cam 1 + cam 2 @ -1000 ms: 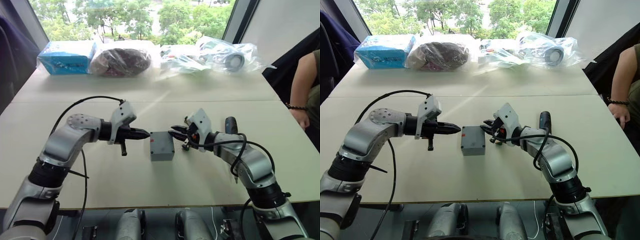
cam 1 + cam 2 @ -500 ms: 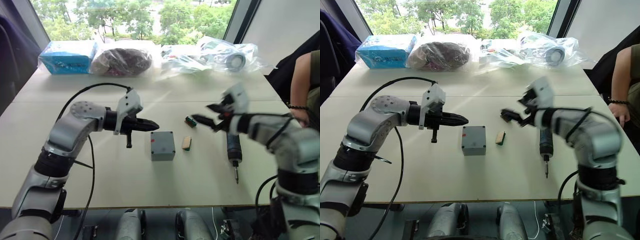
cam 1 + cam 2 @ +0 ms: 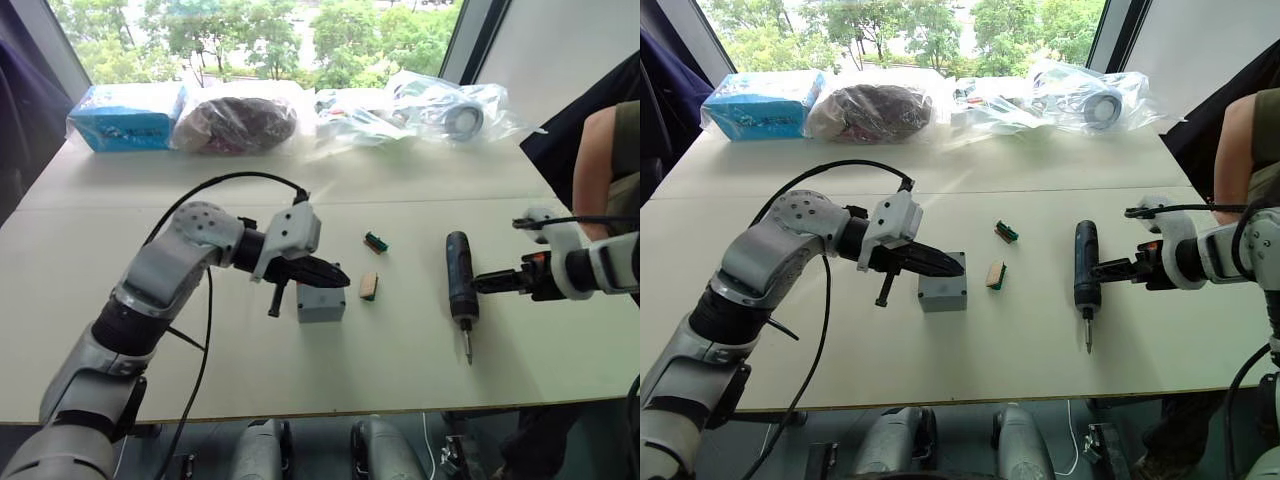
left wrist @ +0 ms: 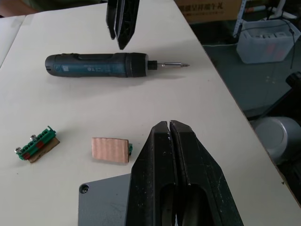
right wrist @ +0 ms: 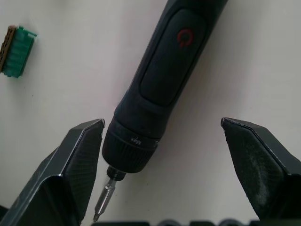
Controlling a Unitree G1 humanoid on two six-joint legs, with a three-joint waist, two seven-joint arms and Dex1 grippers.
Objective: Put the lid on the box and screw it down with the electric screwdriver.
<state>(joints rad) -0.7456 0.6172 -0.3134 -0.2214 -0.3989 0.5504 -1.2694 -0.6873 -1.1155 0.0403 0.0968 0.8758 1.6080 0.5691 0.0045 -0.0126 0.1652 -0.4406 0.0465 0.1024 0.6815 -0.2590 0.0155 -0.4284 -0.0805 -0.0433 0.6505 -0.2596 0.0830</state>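
- On the pale table [image 3: 150,200], the right gripper [image 5: 164,155] hangs with its two fingers spread wide, one on each side of the front collar of the electric screwdriver [image 3: 1084,278], holding nothing; the tool lies flat, bit towards the robot.
- The step in hand looks like picking the screwdriver up. It would go best if the fingers closed on the thick dark body behind the collar, not on the thin bit, so the tool does not tip or roll out.
- The left gripper [image 4: 170,129] has its fingers pressed together with nothing between them, and it sits above the far part of the box's top, close to the middle of the table.
- The box shows a flat grey top with a screw hole at one corner; it cannot be told whether this is the lid already seated, and nothing inside is visible.
- Two small green-and-tan blocks [image 3: 371,286] lie between the box and the screwdriver.
- Along the far edge stand clear bags [image 3: 1085,100] of parts and a blue packet [image 3: 125,115]; their contents cannot be made out.
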